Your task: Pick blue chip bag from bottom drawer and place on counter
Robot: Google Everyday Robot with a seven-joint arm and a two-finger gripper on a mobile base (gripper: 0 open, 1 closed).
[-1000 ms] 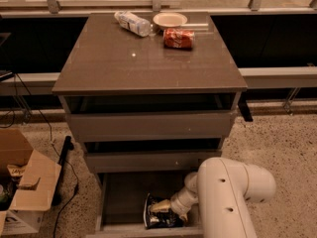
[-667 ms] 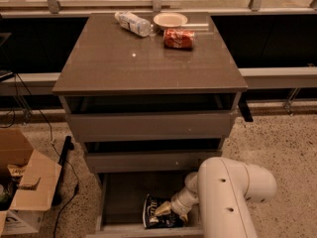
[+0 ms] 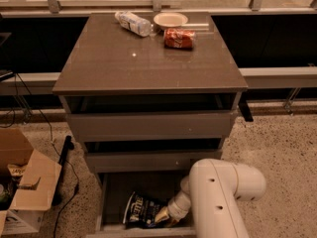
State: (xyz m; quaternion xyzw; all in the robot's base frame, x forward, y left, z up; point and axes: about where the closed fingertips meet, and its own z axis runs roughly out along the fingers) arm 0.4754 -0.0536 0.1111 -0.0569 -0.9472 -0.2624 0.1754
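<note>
The blue chip bag [image 3: 140, 209], dark navy with white lettering, lies in the open bottom drawer [image 3: 111, 202], toward its front middle. My gripper [image 3: 162, 216] is down inside the drawer at the bag's right edge and touches it. My white arm [image 3: 218, 197] reaches in from the lower right and hides the drawer's right part. The counter [image 3: 143, 63] is the glossy grey-brown top of the cabinet above.
On the counter's far edge lie a clear plastic bottle [image 3: 132, 23], a white bowl [image 3: 170, 20] and a red soda can [image 3: 179, 38]. The two upper drawers [image 3: 148, 125] stand slightly ajar. An open cardboard box [image 3: 22, 182] and cables sit on the floor at the left.
My arm and gripper have shifted a little to the left inside the drawer, and the blue chip bag has moved left with them.
</note>
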